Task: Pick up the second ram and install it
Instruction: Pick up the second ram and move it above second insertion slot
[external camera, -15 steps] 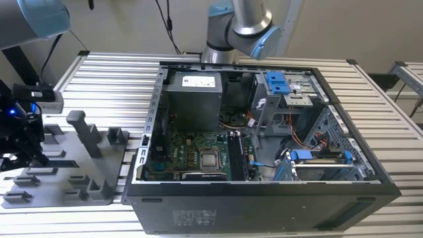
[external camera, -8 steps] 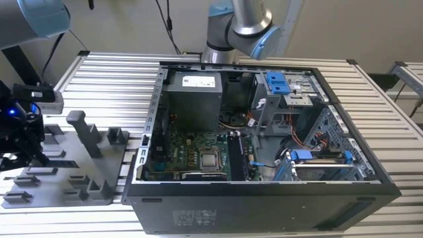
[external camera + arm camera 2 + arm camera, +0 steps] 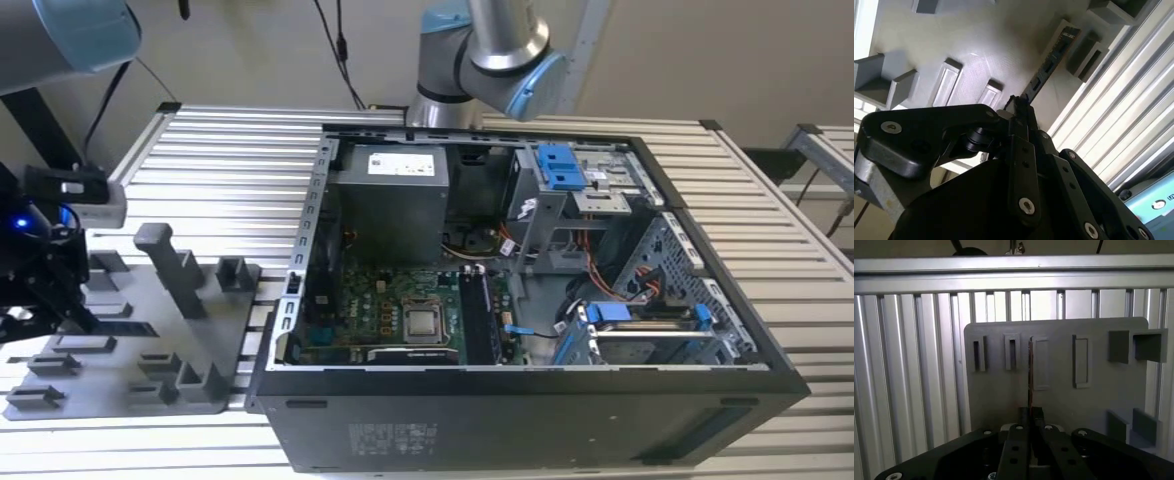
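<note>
Over grey holder tray (image 3: 979,45): gripper (image 3: 1018,103) clamped on end of second ram (image 3: 1051,60); board likely light, stiff, fragile; best held by its flat faces.

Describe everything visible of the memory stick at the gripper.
The second ram is a thin, dark, narrow board with small components along its face and a label near its far end. It is held on edge above the grey holder tray, seen edge-on in the first wrist view. The gripper is shut on its near end.
</note>
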`<act>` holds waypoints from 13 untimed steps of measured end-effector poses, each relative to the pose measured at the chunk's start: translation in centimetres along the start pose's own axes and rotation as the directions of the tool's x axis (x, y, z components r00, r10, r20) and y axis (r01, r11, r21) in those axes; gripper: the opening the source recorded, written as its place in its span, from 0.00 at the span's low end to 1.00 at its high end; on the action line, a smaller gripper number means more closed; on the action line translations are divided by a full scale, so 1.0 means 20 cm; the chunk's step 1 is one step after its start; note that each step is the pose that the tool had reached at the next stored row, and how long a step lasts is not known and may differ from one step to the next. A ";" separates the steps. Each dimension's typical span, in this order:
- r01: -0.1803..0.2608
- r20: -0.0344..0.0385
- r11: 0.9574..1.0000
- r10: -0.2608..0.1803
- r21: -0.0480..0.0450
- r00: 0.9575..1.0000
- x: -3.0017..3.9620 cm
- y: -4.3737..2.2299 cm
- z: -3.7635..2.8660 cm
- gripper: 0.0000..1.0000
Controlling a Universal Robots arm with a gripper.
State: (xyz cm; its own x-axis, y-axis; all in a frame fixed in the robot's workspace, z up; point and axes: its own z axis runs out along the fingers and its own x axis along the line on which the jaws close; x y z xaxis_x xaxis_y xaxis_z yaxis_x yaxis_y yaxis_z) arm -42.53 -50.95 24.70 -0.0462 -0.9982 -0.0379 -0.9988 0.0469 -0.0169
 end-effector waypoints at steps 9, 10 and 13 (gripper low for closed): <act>-0.005 0.001 1.000 0.005 0.000 1.000 -0.001 0.000 -0.039 0.14; -0.005 0.001 1.000 0.005 0.000 1.000 -0.001 0.000 -0.044 0.14; -0.006 0.002 1.000 0.006 0.000 1.000 -0.002 0.000 -0.059 0.14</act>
State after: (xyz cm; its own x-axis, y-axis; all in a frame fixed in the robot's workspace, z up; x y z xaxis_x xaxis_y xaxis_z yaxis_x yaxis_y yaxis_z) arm -42.55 -50.95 25.88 -0.0519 -0.9979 -0.0396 -0.9985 0.0526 -0.0170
